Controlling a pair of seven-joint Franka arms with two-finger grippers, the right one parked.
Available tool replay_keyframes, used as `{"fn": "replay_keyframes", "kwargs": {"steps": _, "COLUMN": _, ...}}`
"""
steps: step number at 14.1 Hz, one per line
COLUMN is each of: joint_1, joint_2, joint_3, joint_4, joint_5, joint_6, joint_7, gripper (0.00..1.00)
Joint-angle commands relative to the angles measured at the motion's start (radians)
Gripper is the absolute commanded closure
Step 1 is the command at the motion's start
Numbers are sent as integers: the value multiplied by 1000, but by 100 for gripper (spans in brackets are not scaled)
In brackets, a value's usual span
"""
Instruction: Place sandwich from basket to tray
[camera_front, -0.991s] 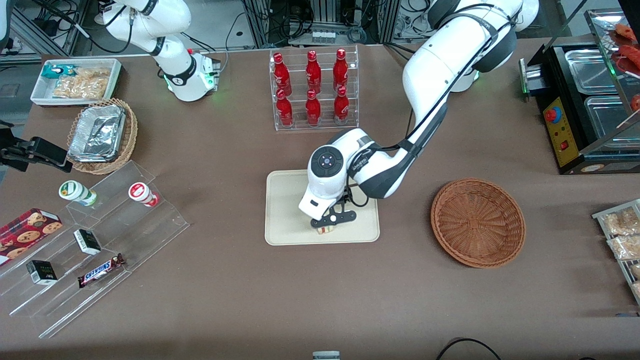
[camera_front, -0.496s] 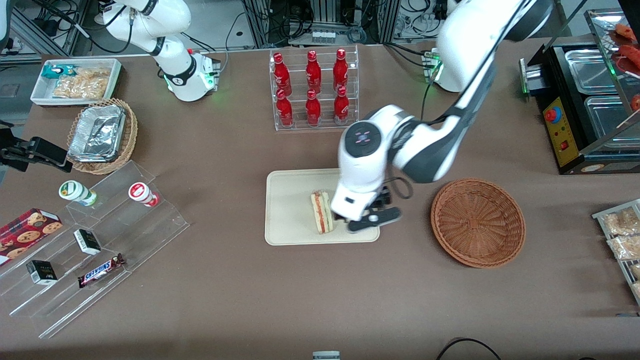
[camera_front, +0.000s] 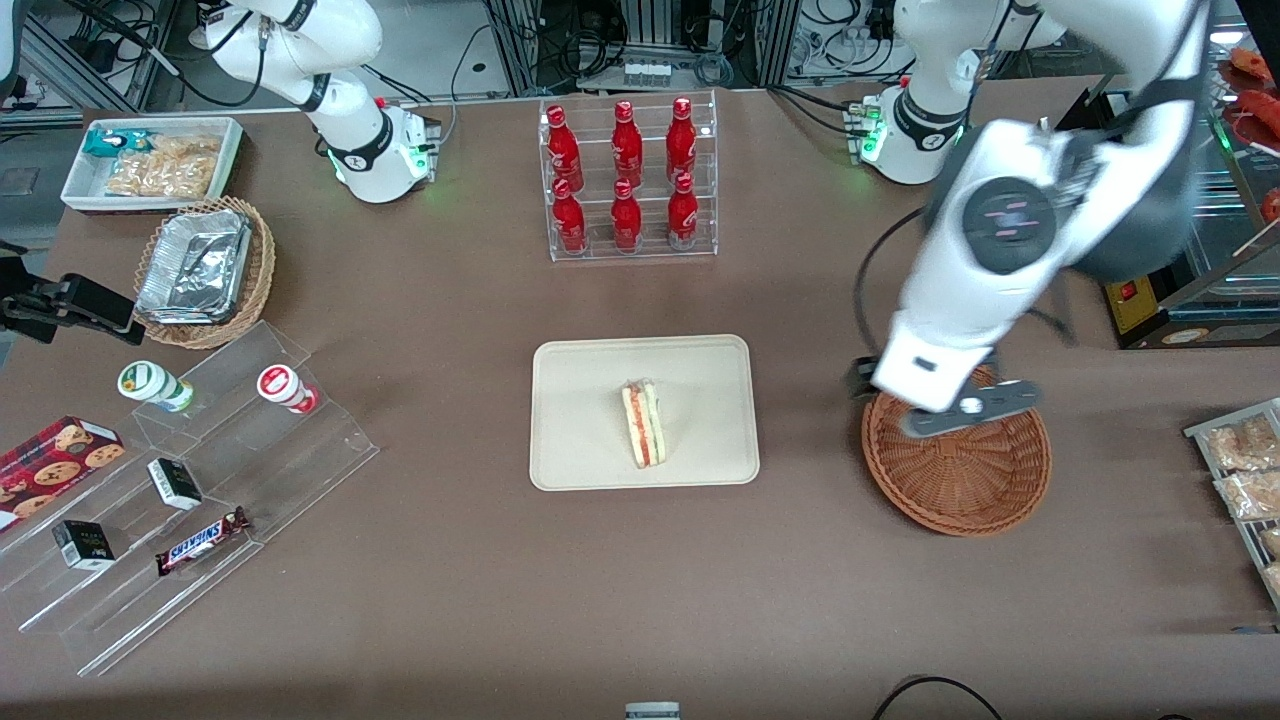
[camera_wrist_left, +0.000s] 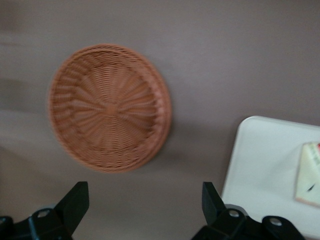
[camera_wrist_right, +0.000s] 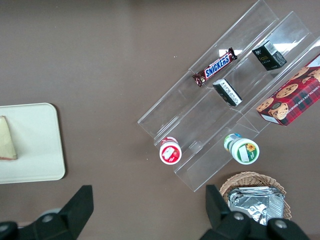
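Jaws apart, gripper (camera_wrist_left: 142, 212) above basket (camera_front: 957, 470) rim (sandwich (camera_front: 643, 423) mid-tray (camera_front: 580, 455)).

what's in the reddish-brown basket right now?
Nothing: the basket shows only bare weave. The open gripper hangs above it, empty, hiding part of its rim from the front. The sandwich lies on the tray.

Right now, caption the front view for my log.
Sandwich on tray; open gripper above empty basket.
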Motion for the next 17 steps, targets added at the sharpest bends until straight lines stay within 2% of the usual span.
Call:
{"fn": "replay_keyframes", "kwargs": {"steps": 1, "joint_1": 132, "joint_2": -105, "joint_3": -9, "joint_4": -39, "joint_5": -55, "joint_6": -85, "joint_7": 200, "gripper": 0}}
{"fn": "replay_keyframes", "kwargs": {"steps": 3, "joint_1": 183, "joint_2": -148, "joint_3": -7, "joint_4": -22, "joint_5": -61, "joint_6": -148, "joint_7": 283, "gripper": 0}}
{"fn": "replay_keyframes", "kwargs": {"steps": 7, "joint_1": 192, "joint_2": -179, "joint_3": -4, "joint_4": 102, "joint_5": -51, "joint_6": -400, "joint_7": 374, "gripper": 0}}
{"fn": "replay_keyframes", "kwargs": {"steps": 17, "joint_1": 178, "joint_2": -267, "joint_3": -13, "joint_4": -10, "joint_5": -60, "joint_6": -359, "joint_7": 379, "gripper": 0}}
